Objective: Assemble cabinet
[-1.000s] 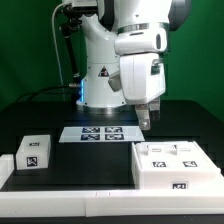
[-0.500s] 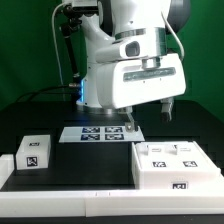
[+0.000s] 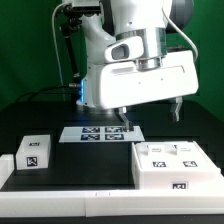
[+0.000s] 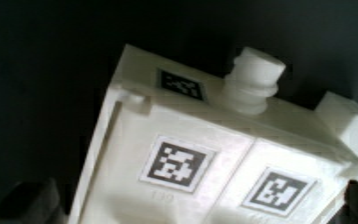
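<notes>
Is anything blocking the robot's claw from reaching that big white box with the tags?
Nothing visible does. The gripper hangs open above the cabinet box with only air between. The marker board lies flat off to the exterior view's left, and the small white block farther left.

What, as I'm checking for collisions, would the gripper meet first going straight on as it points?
Probably the cabinet, whose tagged top face fills the wrist view; in the exterior view the open gripper hangs above it, depth unclear.

White cabinet (image 3: 152, 172) with black-and-white square tags; white marker board (image 3: 100, 133); black table (image 3: 40, 115)
</notes>
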{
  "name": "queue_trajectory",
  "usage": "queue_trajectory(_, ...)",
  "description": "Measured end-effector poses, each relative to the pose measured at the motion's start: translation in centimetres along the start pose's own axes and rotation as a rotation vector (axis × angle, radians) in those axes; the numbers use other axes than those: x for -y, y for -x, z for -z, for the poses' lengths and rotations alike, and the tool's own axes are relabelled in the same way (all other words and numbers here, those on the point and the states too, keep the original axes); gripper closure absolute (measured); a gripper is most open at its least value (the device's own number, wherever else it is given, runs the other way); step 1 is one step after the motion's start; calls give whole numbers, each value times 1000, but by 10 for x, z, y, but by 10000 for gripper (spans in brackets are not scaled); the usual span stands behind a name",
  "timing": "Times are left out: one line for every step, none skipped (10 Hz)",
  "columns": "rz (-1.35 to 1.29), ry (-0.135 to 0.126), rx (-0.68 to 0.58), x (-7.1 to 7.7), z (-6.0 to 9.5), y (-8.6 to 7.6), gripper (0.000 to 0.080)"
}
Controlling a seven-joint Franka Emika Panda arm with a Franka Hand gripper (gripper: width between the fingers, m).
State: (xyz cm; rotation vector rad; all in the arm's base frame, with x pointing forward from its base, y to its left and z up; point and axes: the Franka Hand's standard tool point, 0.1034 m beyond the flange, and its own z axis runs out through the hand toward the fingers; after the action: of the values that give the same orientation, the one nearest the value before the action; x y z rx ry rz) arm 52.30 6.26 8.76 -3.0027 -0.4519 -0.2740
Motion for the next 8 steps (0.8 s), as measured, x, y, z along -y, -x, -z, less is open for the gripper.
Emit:
queue_trajectory(-194, 3, 9, 8, -2, 4, 2)
queue_trajectory(-267, 5, 10, 10, -6, 7, 2)
queue_trajectory(-353, 3, 11, 10, -11, 10, 2)
queue_trajectory(-419, -2, 8, 11, -15, 11, 2)
queue_trajectory(-472, -8, 8, 12, -15, 11, 2)
queue_trajectory(-534, -14, 9, 14, -15, 11, 2)
queue_trajectory(-538, -16, 9, 15, -16, 11, 2)
queue_trajectory(-516, -15, 7, 15, -16, 12, 2)
